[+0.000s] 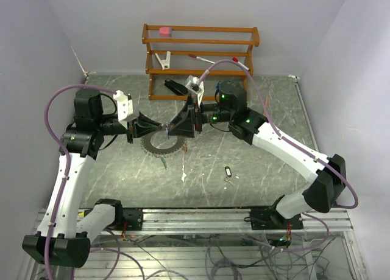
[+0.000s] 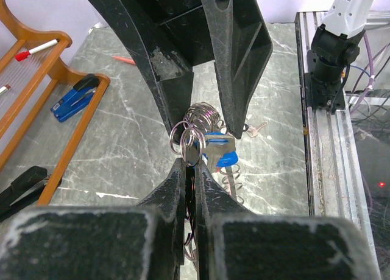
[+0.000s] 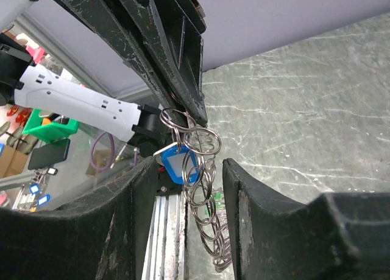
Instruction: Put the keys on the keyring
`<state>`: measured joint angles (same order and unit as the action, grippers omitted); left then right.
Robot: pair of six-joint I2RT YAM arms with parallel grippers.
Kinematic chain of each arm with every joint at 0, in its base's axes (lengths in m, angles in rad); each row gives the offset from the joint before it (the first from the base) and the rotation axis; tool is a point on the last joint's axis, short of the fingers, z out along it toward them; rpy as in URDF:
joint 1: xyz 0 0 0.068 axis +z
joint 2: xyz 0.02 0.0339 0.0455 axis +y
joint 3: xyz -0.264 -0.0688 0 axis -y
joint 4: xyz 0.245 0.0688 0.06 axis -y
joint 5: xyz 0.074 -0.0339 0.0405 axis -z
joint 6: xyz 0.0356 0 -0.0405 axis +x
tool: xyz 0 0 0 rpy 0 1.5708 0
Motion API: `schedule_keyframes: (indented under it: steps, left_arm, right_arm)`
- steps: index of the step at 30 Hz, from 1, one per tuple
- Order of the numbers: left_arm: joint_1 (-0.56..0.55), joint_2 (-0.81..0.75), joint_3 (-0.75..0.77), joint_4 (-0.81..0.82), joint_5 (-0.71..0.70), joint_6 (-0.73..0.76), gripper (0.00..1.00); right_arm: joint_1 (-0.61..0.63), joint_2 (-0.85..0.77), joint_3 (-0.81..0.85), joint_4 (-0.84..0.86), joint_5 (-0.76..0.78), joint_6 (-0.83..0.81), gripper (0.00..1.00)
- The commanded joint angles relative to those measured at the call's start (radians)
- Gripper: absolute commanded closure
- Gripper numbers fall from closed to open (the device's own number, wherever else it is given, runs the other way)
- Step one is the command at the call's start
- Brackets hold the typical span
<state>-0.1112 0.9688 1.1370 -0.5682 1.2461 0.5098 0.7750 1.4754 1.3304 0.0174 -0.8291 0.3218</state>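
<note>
The keyring (image 1: 159, 147) is a large silvery loop of small linked rings, tilted up from the table. My left gripper (image 1: 159, 127) is shut on its upper rim, and the left wrist view shows the jaws pinching the wire (image 2: 191, 164). My right gripper (image 1: 175, 129) is open, with its fingers on either side of the same rim (image 3: 190, 163). A blue-tagged key (image 3: 178, 161) hangs among the rings between the right fingers, and it also shows in the left wrist view (image 2: 219, 153). A black-tagged key (image 1: 228, 170) lies on the table to the right.
A wooden rack (image 1: 201, 55) stands at the back with a pink block, a clip and a red-capped pen. A black stapler (image 1: 173, 85) lies in front of it. A blue stapler (image 2: 73, 97) sits under the rack. A small green item (image 1: 166, 164) hangs from the ring. The metal rail (image 1: 195, 216) runs along the near edge.
</note>
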Motion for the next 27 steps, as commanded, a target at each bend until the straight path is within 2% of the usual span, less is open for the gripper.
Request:
schedule_keyframes:
  steps: [1, 13, 20, 27]
  left_arm:
    - [-0.007, -0.005, 0.020, 0.036, 0.058, -0.004, 0.93]
    - [-0.007, -0.009, 0.005, 0.057, 0.072, -0.018, 0.93]
    - [-0.007, -0.008, 0.018, 0.045, 0.079, -0.016, 0.93]
    - [-0.007, -0.009, 0.008, 0.128, 0.086, -0.088, 0.93]
  right_arm:
    - [-0.006, -0.005, 0.040, 0.037, -0.024, 0.008, 0.53]
    - [-0.023, 0.037, 0.055, 0.138, -0.062, 0.108, 0.49]
    - [-0.023, 0.051, 0.032, 0.185, -0.074, 0.125, 0.51]
    - [-0.023, 0.048, -0.016, 0.221, -0.068, 0.143, 0.53]
